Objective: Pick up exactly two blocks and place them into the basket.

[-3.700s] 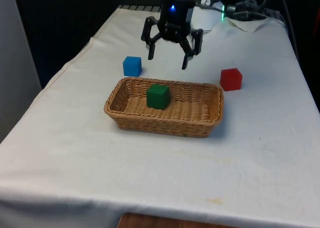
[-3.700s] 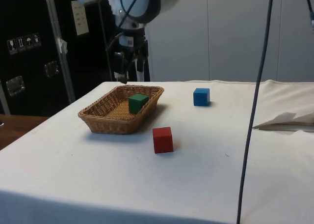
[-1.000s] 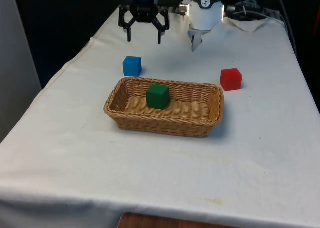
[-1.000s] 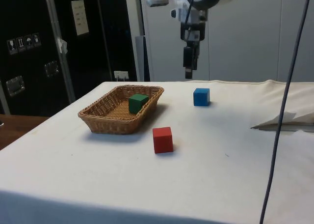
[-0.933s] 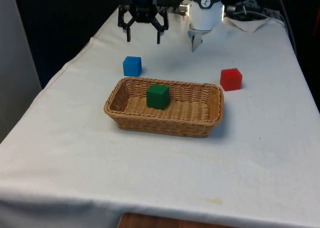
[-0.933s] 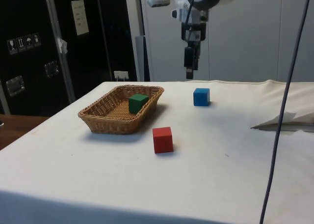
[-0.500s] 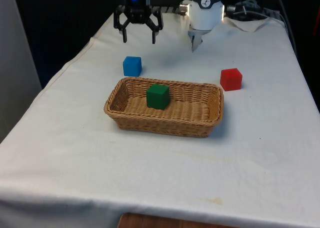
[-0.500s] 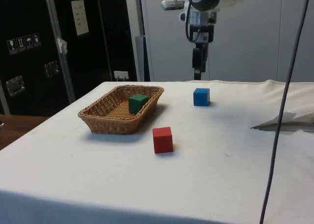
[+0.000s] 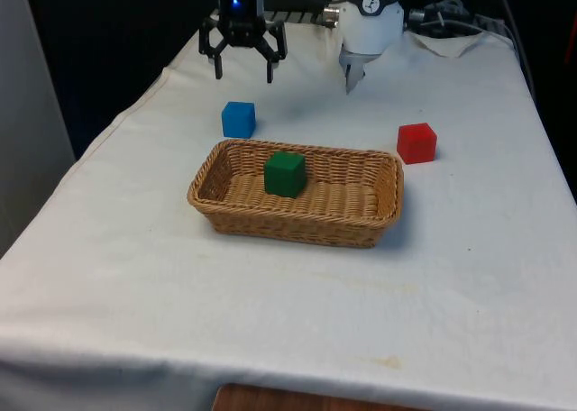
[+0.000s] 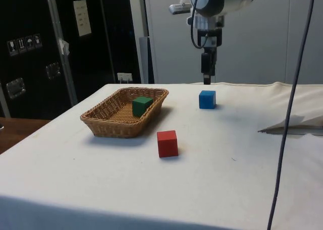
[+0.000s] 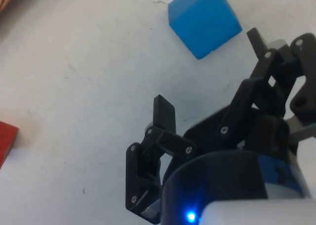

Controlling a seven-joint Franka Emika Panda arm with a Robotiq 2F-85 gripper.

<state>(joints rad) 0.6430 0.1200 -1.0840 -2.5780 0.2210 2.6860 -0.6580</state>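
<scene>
Below the empty, wide-spread end effector (image 9: pixel 243 73) sits the blue block (image 9: pixel 238 119).

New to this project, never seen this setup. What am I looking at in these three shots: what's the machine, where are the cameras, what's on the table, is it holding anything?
It is one white robot arm ending in a black two-finger gripper, working at a table under a white cloth.

One camera looks across the table at the robot. A second stands at the table's side. A third rides on the wrist and looks down past the fingers.

On the cloth sits a wicker basket with a green block inside. A blue block and a red block lie outside it, on the cloth.

The gripper is open and holds nothing. It hangs in the air above the table, close to the blue block, which the wrist view shows just ahead of the fingers.
</scene>
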